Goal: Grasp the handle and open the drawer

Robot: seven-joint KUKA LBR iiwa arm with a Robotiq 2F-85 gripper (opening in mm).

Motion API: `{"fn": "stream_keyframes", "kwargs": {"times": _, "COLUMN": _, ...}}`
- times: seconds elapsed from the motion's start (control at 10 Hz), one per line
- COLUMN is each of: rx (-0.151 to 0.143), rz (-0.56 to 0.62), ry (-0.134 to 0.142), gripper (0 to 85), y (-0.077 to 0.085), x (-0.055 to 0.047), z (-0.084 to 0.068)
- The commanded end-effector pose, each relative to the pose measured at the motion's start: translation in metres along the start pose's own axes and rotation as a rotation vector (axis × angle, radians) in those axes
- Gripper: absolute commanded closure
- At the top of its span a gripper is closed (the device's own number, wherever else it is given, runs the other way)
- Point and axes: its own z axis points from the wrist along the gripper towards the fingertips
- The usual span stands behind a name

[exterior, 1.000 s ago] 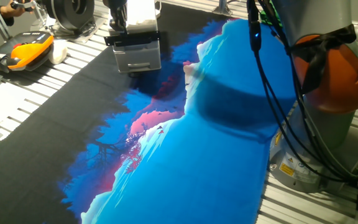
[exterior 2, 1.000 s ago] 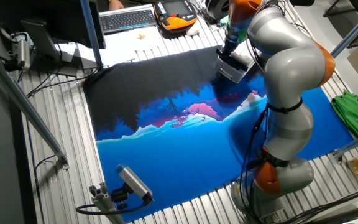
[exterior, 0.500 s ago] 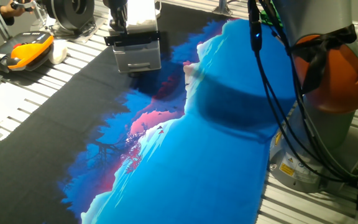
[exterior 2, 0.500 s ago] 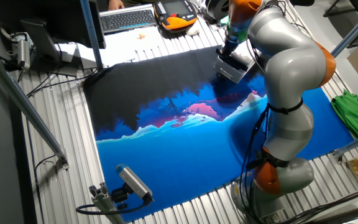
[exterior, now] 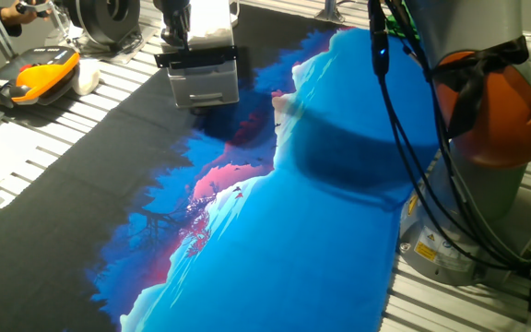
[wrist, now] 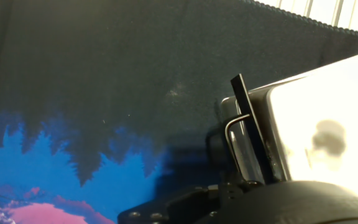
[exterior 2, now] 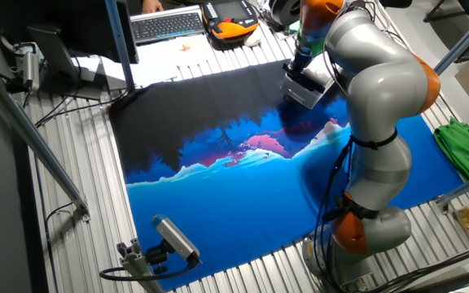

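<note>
The small white cabinet [exterior: 208,28] stands at the far end of the mat, also seen as the cabinet [exterior 2: 304,89]. Its drawer [exterior: 206,88] shows a grey front. The pale grey handle sits low on that front. My gripper [exterior: 175,35] hangs right at the left end of a black bar above the handle, touching or nearly touching it. In the hand view the black bar runs down the frame, beside a bright white cabinet face [wrist: 316,124], and passes under my dark gripper [wrist: 229,199]. The fingers are hidden, so how the jaws stand does not show.
The cabinet rests on a black-and-blue printed mat [exterior: 275,212]. An orange-and-black case [exterior: 30,76] lies at the far left. A keyboard [exterior 2: 165,24] sits behind the mat. A green cloth [exterior 2: 462,150] lies to the right. My arm's base [exterior: 487,111] and cables stand near.
</note>
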Motion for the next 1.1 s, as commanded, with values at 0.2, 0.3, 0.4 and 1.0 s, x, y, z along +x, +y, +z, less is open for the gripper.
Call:
{"fn": "stream_keyframes", "kwargs": {"times": 0.2, "rx": 0.023, "rz": -0.050, "ry": 0.000, "gripper": 85.0, "y": -0.001, "x": -0.001, "z": 0.000}}
{"fn": "stream_keyframes", "kwargs": {"times": 0.3, "rx": 0.019, "rz": -0.070, "ry": 0.004, "gripper": 85.0, "y": -0.002, "x": -0.001, "z": 0.000}}
{"fn": "stream_keyframes", "kwargs": {"times": 0.4, "rx": 0.027, "rz": -0.113, "ry": 0.004, "gripper": 85.0, "y": -0.004, "x": -0.003, "z": 0.002}}
{"fn": "stream_keyframes", "kwargs": {"times": 1.0, "rx": 0.034, "rz": -0.221, "ry": 0.004, "gripper": 85.0, "y": -0.016, "x": -0.008, "z": 0.005}}
